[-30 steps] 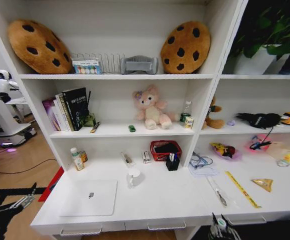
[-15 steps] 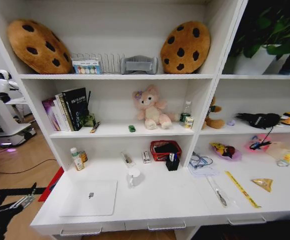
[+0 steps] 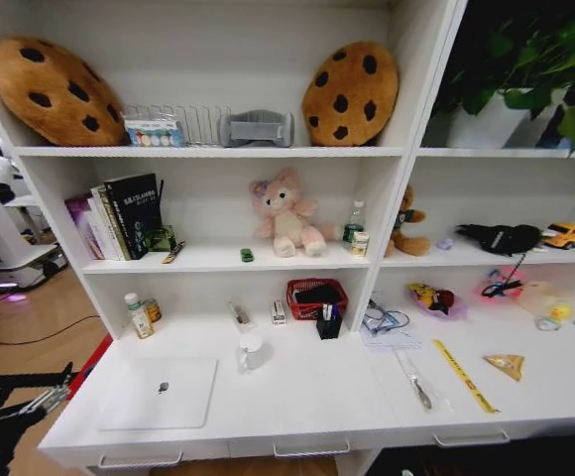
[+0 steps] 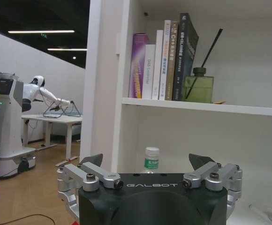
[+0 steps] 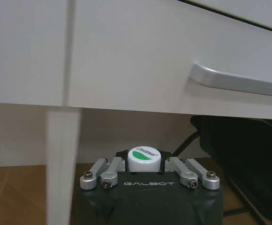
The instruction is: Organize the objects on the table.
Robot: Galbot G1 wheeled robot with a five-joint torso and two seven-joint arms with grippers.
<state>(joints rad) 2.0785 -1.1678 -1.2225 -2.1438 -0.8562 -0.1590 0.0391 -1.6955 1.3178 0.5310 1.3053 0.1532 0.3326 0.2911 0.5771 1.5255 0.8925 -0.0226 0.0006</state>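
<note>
The closed silver laptop (image 3: pixel 159 392) lies flat on the white table (image 3: pixel 307 402) at its front left. A tiny green toy (image 3: pixel 246 255) and a black marker (image 3: pixel 173 253) rest on the shelf above. My left gripper (image 4: pixel 145 163) is open, raised beside the table's left end and facing the bookshelf side; it also shows as (image 3: pixel 40 399). My right gripper (image 5: pixel 150 165) sits under the table's drawer front, shut on a small bottle with a white and green cap (image 5: pixel 144 158).
Books (image 3: pixel 119 216), a pink plush (image 3: pixel 286 213) and cookie cushions (image 3: pixel 352 91) fill the shelves. A red basket (image 3: pixel 315 296), black pen cup (image 3: pixel 328 323), white cup (image 3: pixel 250 352), small bottles (image 3: pixel 136 315) and a yellow ruler (image 3: pixel 463 375) stand on the table. A drawer handle (image 5: pixel 239 79) is close above my right gripper.
The head camera has shifted, sliding the whole scene left. My right gripper, seen at the bottom edge a second ago, has dropped out of the head view.
</note>
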